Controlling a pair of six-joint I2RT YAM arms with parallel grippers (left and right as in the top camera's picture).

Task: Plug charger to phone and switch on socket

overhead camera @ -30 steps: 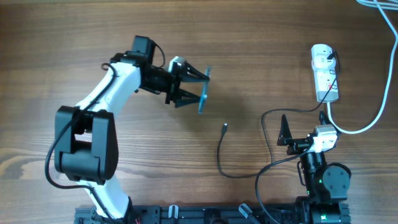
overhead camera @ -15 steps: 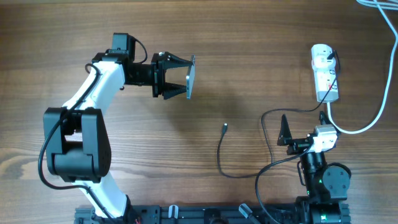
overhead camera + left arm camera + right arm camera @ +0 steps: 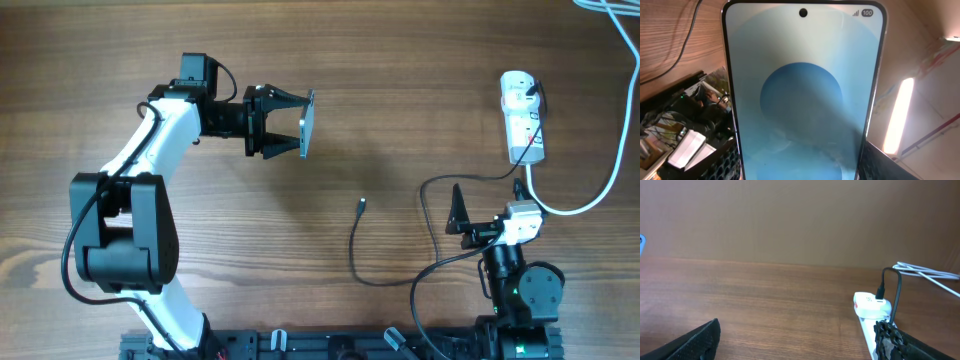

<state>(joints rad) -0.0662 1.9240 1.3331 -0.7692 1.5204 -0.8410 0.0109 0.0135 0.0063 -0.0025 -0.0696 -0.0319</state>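
The left tool pinches the slim, stiff, slippery phone across its lower long edges, apparently the safest hold, while the right tool gapes empty.

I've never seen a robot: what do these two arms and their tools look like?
The left arm has white shells, black joints and looping black cables. The left tool is black with triangular fingers. The right arm is mostly black with a white wrist block; the right tool is black.

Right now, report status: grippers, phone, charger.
Left gripper shut on phone, held up. Right gripper open, empty. Charger lying loose, not in phone. Nothing between them.
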